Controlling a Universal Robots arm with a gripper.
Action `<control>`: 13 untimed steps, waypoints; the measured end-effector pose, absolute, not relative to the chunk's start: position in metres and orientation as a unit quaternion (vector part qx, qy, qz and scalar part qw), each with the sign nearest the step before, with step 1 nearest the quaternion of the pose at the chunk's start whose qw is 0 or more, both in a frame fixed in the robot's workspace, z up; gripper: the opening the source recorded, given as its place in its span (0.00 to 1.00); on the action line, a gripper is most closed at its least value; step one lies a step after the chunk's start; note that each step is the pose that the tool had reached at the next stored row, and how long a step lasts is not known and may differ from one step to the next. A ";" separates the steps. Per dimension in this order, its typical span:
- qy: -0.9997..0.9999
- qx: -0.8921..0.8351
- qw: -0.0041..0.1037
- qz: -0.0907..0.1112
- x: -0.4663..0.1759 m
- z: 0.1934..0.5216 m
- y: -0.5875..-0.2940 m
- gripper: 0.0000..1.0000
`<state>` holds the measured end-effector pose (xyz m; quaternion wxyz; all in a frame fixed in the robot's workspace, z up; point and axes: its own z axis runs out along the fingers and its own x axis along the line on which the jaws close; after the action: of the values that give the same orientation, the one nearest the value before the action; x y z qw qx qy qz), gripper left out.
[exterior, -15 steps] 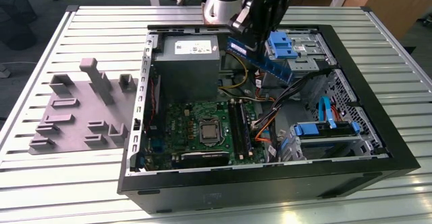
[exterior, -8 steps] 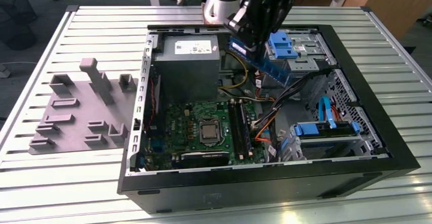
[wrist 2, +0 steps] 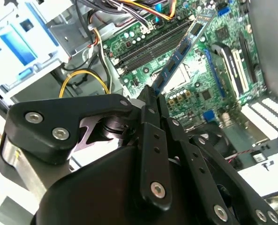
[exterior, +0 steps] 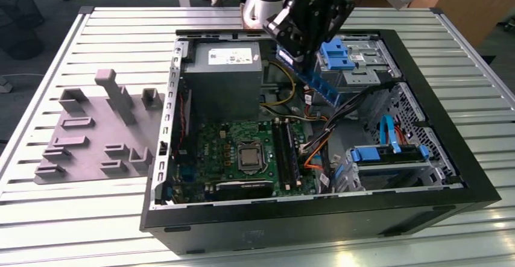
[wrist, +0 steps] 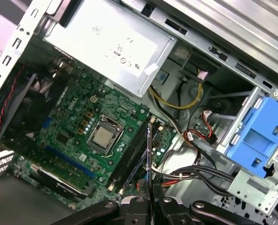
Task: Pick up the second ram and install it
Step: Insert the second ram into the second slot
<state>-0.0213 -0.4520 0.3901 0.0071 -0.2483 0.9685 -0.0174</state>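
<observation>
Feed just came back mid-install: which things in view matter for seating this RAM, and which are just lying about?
In the job:
- second ram, clamped in the tool, above the open case
- motherboard slots

Lying about:
- grey holder blocks, outside the case
- power supply
- blue drive caddy
- cables

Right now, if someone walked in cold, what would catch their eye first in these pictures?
The black gripper hangs over the open computer case, shut on the second ram, a thin blue-green stick held above the green motherboard. On the exterior view's left, grey holder blocks sit on the slatted table.
</observation>
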 end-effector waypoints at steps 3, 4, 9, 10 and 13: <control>0.974 -0.225 0.007 -0.018 -0.021 0.389 -0.452 0.14; 0.976 -0.217 0.007 -0.018 -0.021 0.389 -0.452 0.14; 0.984 -0.178 0.006 -0.018 -0.021 0.388 -0.452 0.14; 0.985 -0.170 0.006 -0.018 -0.021 0.388 -0.452 0.14; 0.989 -0.146 0.005 -0.018 -0.021 0.387 -0.452 0.14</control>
<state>-0.0213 -0.4518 0.3872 0.0053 -0.1457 0.9892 -0.0181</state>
